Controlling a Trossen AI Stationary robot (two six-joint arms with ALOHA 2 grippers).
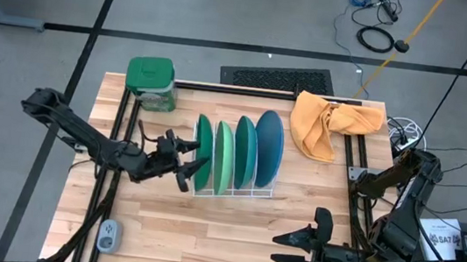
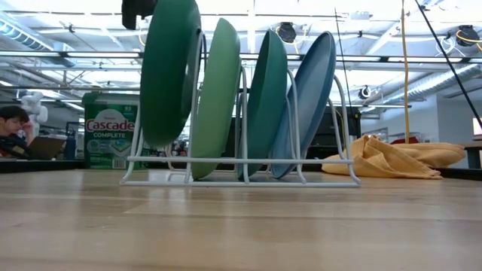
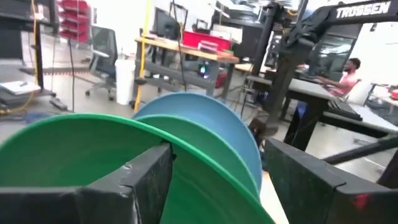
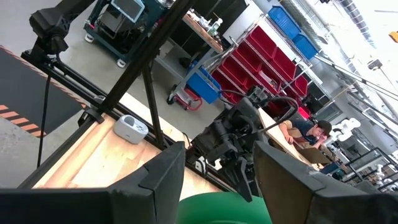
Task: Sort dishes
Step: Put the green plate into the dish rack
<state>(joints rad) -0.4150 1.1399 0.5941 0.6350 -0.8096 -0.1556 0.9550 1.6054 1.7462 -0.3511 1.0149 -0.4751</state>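
Note:
Four plates stand on edge in the white wire rack at mid-table: dark green, light green, teal and blue, left to right. In the low view the dark green plate sits higher than the others, its lower rim above the rack's front bar. What bears it is hidden. My left gripper is open at the top of that plate, on its left side, fingers pointing right. In its wrist view the green rims curve past the fingers. My right gripper waits open near the near edge. My left gripper stands open over the dark green plate's top rim. One finger overlaps that rim in the wrist view. I cannot tell whether it touches the plate.
A green lidded tub stands at the far left corner and a yellow cloth lies at the far right. A small grey device rests near the near-left corner. Bare wood shows between the rack and the near edge. A person sits beyond the table.

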